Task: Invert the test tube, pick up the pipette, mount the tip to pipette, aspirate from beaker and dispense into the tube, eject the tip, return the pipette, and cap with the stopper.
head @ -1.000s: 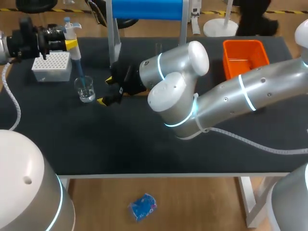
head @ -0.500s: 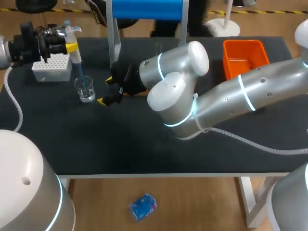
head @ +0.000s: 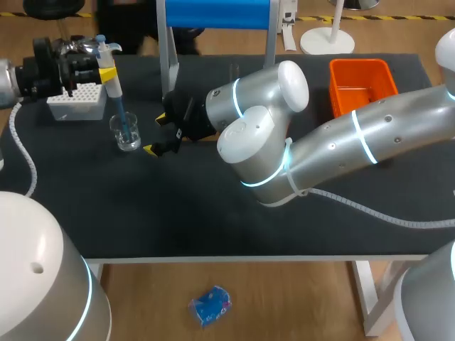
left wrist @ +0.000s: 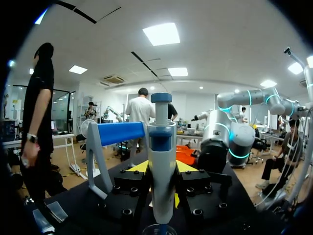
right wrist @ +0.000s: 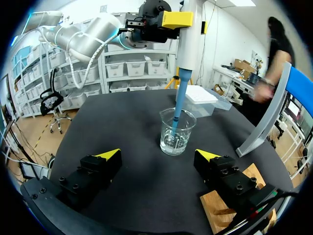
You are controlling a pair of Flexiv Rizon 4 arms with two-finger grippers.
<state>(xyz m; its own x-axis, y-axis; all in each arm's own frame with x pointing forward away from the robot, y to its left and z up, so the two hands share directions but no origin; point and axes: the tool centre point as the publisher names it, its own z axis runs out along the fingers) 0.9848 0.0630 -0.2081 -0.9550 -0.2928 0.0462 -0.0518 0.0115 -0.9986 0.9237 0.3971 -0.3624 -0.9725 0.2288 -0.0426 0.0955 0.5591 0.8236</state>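
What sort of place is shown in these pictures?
Probably a laboratory bench set up for robot liquid handling: a pipette dips into a glass beaker, and a white tip rack stands beside them on the black table.

No legible text, number, label or sign in any view. Any markings on the pipette (left wrist: pixel 162 166) barrel, the beaker (right wrist: pixel 175 131) wall and the tip box (head: pixel 77 99) are too small or blurred to read.
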